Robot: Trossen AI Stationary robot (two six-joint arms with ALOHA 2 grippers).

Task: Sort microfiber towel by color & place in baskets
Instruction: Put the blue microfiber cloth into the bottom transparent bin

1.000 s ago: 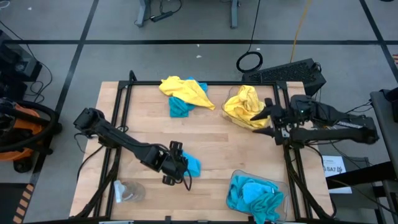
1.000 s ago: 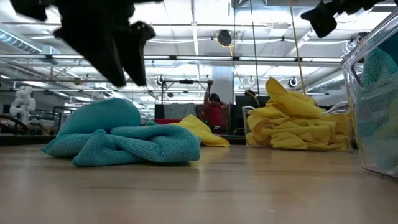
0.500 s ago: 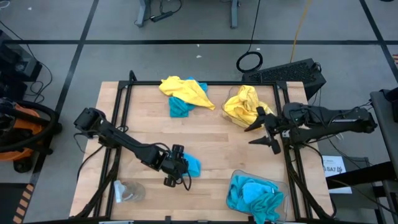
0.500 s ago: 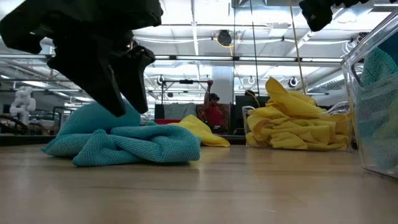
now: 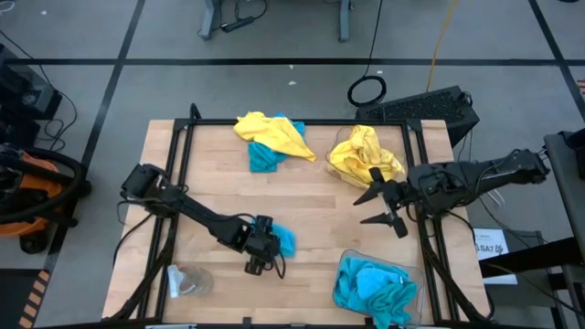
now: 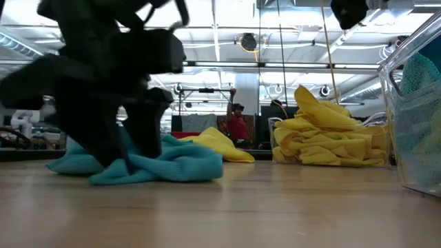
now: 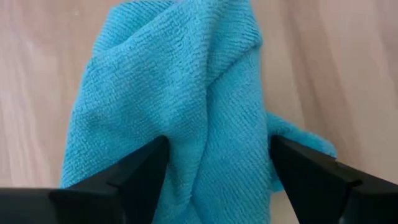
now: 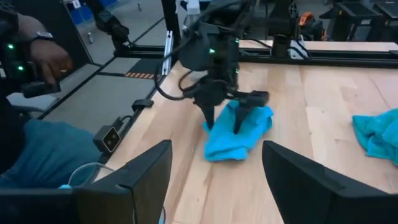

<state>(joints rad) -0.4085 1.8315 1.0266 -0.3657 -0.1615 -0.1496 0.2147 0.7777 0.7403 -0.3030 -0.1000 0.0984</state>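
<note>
The left pincer (image 5: 266,251) is down on a lone turquoise towel (image 5: 282,241), its 2 fingers spread wide to either side of the cloth's bunched middle and not yet closed on it. This looks like the pickup step; next it needs to pinch and lift, then carry toward the blue-filled basket (image 5: 407,274) beyond. The right pincer (image 5: 379,208) hangs open, holding nothing, just beside the basket of yellow towels (image 5: 340,174).

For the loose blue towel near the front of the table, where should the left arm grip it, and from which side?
Probably from straight above, on the raised fold running down the middle of the blue towel. It lies crumpled flat on the table, so no edge stands free to catch from the side, and that ridge is the thickest part. The left gripper already has its jaws open astride it; the right gripper hangs open farther off.
</note>
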